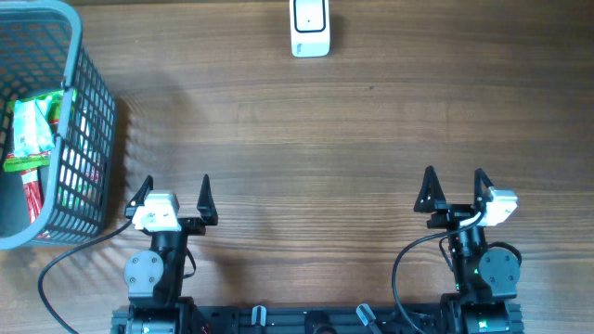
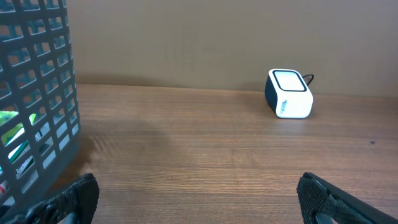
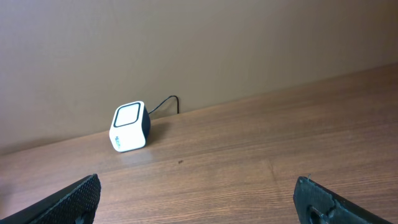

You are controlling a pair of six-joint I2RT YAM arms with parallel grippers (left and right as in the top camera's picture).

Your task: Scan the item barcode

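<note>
Two grippers sit low in the overhead frame, both with jaws spread wide and nothing between them: the left gripper [image 1: 174,186] at lower left, the right gripper [image 1: 455,178] at lower right. The scanner [image 1: 310,28] stands at the top centre edge of the table [image 1: 306,139], well apart from both. The items [image 1: 31,130], green and white packets, lie in the grey basket [image 1: 93,139] at upper left, near the left gripper

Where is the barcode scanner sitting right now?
In the overhead view the barcode scanner sits at the far edge of the table, near centre, well right of the gray basket.
</note>
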